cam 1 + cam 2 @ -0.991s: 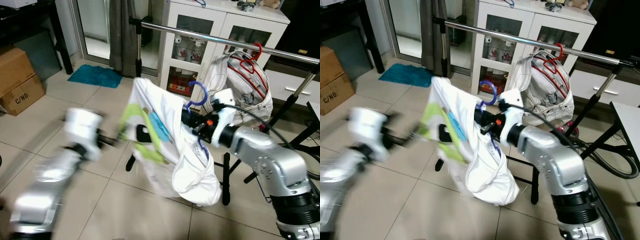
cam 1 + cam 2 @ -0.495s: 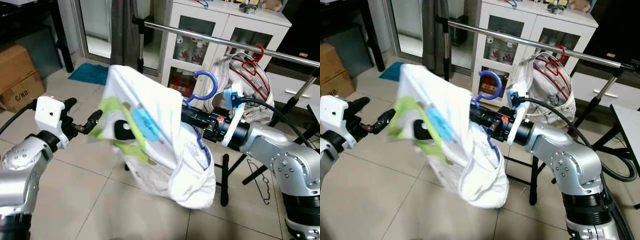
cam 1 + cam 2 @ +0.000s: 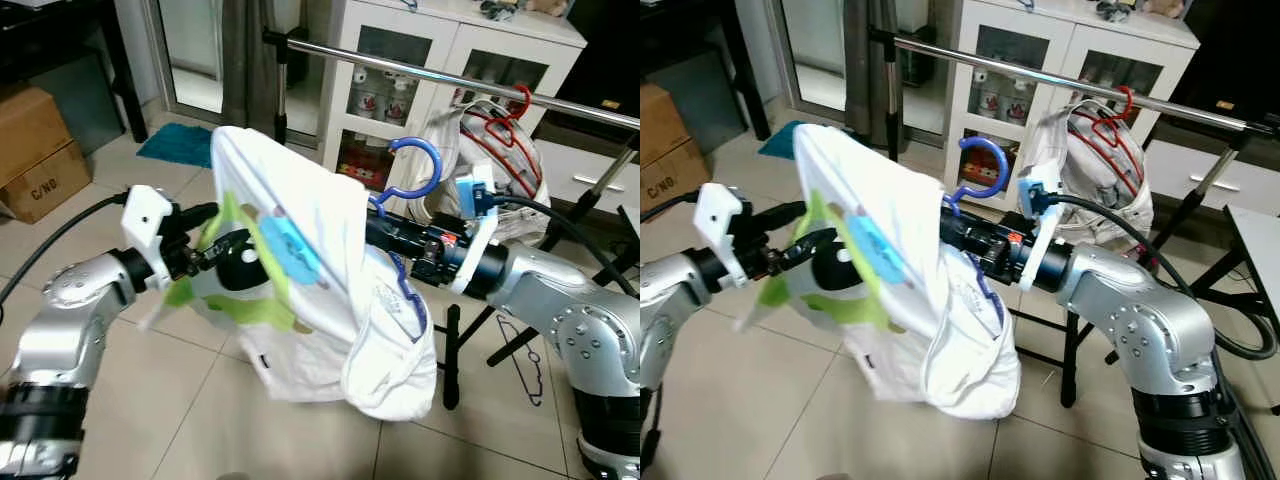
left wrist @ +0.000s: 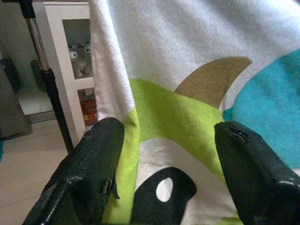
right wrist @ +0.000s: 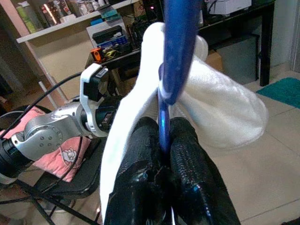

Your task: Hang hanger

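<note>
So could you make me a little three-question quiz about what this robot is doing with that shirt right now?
1. True or false: the right gripper is clamped on the blue plastic hanger.
2. What do the left gripper's open fingers straddle?
A. the red hanger
B. the white T-shirt with the green and blue print
C. the cardboard box
3. Fill in: the blue hook sits below the shiny metal ____.

Key: 1 true; 2 B; 3 rail.

Home: clothes rail (image 3: pixel 450 77), display cabinet (image 3: pixel 400 60).
</note>
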Motion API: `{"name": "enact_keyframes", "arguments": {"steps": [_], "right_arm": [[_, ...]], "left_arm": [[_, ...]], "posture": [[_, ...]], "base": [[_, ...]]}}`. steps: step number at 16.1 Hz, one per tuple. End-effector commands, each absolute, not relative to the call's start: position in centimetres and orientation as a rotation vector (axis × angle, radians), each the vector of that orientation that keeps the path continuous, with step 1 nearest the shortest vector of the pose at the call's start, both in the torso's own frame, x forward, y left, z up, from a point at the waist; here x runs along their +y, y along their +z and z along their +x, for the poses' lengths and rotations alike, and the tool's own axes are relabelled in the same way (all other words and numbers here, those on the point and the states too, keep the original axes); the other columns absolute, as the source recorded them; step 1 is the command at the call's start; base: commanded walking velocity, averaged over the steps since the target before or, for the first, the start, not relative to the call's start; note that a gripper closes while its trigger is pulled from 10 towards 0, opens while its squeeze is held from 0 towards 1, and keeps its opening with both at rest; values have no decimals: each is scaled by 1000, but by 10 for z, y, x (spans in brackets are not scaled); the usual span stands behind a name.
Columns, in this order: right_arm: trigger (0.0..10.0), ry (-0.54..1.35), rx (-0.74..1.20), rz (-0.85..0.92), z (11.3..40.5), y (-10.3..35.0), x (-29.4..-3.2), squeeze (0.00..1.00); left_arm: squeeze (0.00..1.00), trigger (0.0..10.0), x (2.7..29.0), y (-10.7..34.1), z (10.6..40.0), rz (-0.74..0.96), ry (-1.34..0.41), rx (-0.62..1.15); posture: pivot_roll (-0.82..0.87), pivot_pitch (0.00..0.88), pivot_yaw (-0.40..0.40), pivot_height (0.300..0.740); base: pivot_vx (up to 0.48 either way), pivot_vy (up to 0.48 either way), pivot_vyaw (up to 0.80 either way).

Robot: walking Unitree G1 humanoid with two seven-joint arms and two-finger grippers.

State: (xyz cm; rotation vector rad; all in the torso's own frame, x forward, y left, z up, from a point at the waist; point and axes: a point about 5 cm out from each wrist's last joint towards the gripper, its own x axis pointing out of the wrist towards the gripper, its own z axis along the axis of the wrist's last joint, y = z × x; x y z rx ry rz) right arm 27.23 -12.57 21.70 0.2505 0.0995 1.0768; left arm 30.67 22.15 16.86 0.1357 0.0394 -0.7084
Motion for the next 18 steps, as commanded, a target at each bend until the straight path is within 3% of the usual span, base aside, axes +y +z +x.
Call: {"name": "enact_keyframes", "arguments": {"steps": [1, 8, 18], "right_arm": [[10000, 1072, 69, 248, 270, 223, -130, 0], [10000, 1098, 65, 281, 267, 223, -129, 0], [10000, 1109, 59, 310, 258, 221, -126, 0]], "left_arm": [[0, 0, 218, 170, 310, 151, -722, 34], [0, 0, 245, 172, 327, 240, -529, 32], [0, 0, 245, 168, 328, 229, -587, 46]], "posture": [[87, 0, -56, 740], [92, 0, -56, 740], [113, 0, -23, 740]], "base": [[0, 0, 0], [0, 0, 0], [0, 0, 0]]}}
